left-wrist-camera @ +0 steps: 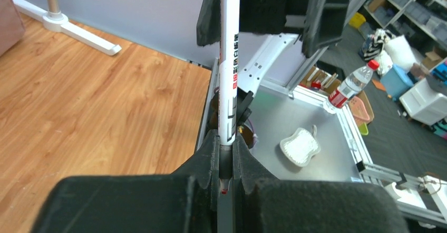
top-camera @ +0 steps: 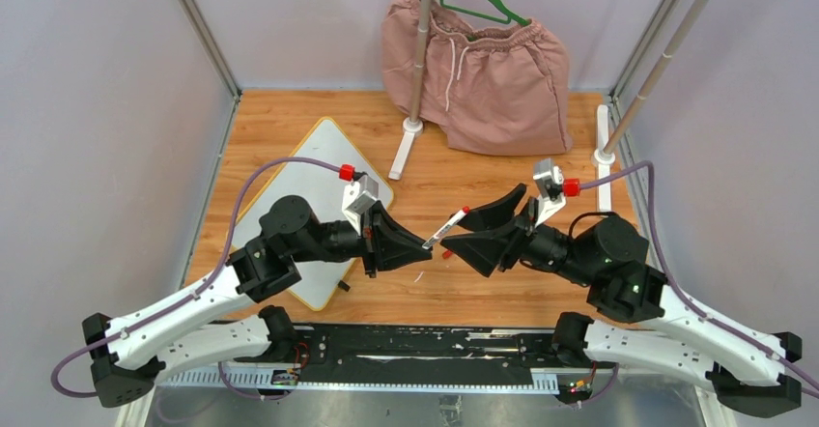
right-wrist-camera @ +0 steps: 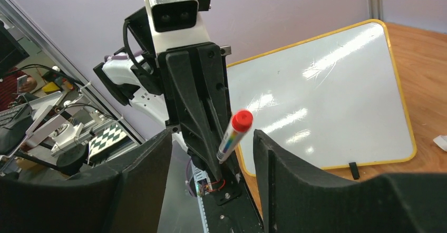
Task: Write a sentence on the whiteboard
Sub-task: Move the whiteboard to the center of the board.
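**Bench**: flat, matt, warm wood grain; carried all below

**Shorts**: soft pink cloth, crumpled, hung on a green hanger against a white rack at the back; no part in the job

**Whiteboard**: glossy white rectangle with rounded corners and a thin yellow rim, lying flat on the bench's left half; no writing showed on it, so the sentence was judged not begun

**Left claw**: hard black plastic, wedge-shaped fingers, clamped tight on the marker's tip end, held in the air at mid-bench

**Right claw**: same make, spread wide to either side of the marker's tail end, gripping nothing

**Marker**: slim round white barrel, smooth and printed, likely slippery

**Cap**: red plastic

**Handling note:** the step looked like a handover or an uncapping; which one could not be told. Gripped so near its tip, the marker would lever easily, so a light, square touch on the slick board was advised
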You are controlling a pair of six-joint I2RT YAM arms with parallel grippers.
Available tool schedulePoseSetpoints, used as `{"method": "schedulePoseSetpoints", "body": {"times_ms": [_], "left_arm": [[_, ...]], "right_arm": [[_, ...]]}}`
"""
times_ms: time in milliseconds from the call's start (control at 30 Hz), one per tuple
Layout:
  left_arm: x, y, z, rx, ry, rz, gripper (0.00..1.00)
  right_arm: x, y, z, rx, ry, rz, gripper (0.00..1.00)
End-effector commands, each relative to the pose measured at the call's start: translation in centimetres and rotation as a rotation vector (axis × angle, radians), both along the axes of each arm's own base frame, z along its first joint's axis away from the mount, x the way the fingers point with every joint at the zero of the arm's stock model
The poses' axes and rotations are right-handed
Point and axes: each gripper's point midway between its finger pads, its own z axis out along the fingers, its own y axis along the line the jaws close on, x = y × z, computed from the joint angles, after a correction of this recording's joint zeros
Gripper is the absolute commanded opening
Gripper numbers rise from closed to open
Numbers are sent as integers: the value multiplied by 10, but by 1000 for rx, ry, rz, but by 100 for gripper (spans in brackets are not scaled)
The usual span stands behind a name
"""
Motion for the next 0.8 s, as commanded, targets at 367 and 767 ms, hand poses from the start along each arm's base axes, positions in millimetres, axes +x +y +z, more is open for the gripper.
{"method": "schedulePoseSetpoints", "body": {"times_ms": [367,767], "left_arm": [[-13,-3,13,66,-73,-108,0],[-15,-1,12,79,-83,-118,0]], "right_arm": [[-3,12,-13,-151,36,37,58],[-2,29,-14,-150,47,74,37]]}}
